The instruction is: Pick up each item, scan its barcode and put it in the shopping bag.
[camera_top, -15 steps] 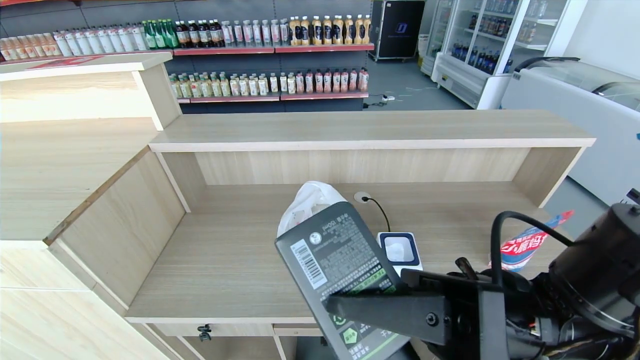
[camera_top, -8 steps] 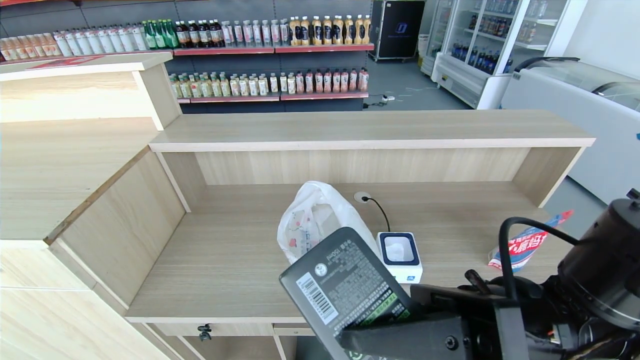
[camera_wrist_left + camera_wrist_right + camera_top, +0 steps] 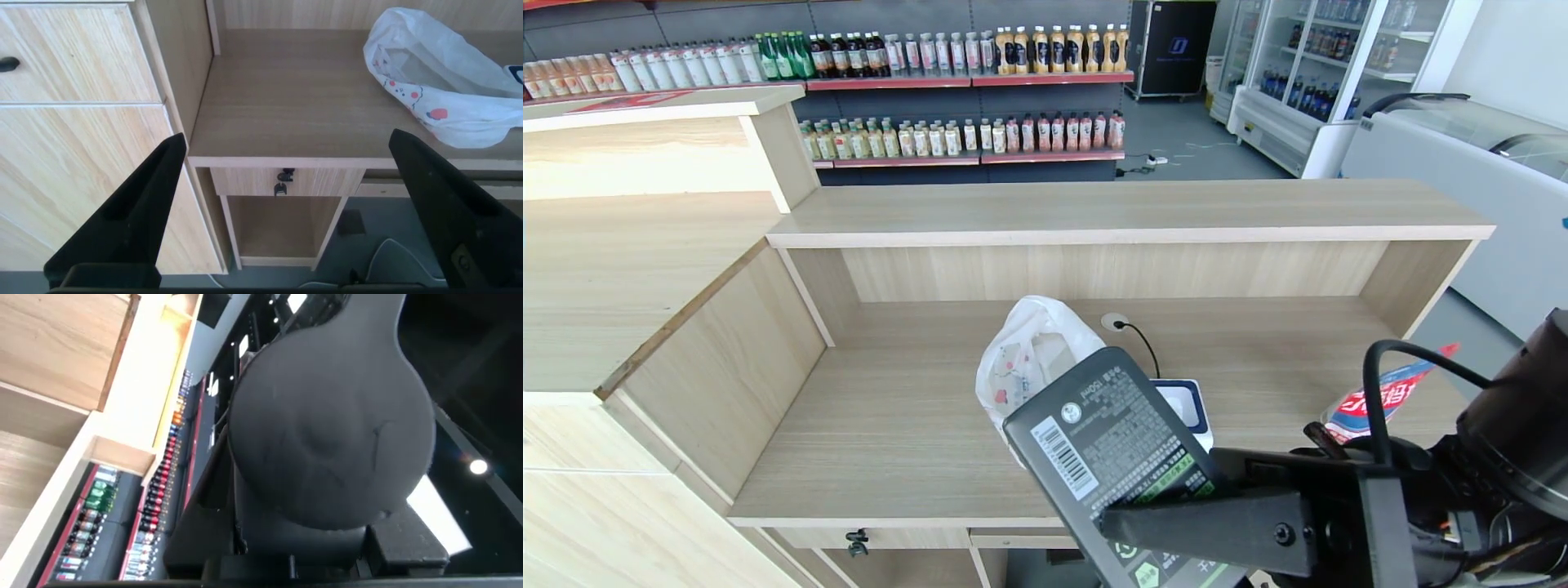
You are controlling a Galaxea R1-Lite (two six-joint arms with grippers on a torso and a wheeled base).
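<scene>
My right gripper (image 3: 1168, 523) is shut on a flat dark grey package (image 3: 1107, 445), high above the counter, with its barcode label (image 3: 1064, 457) facing up. The package covers the near left part of the white scanner (image 3: 1188, 408) with its dark blue window. From the right wrist the package (image 3: 327, 441) is a dark mass close to the lens. A white plastic shopping bag (image 3: 1029, 355) lies left of the scanner, its mouth partly hidden by the package. My left gripper (image 3: 286, 139) hangs open above the counter's front edge, with the bag (image 3: 441, 73) off to one side.
A red, white and blue snack packet (image 3: 1380, 396) lies on the wooden counter (image 3: 890, 425) to the right of the scanner. The scanner's black cable (image 3: 1143, 343) runs to a hole at the back. A raised ledge (image 3: 1127, 212) walls the back and sides.
The package dipped toward the counter's front, then shifted right and up; it now overlaps the scanner that was in plain sight half a second ago.
</scene>
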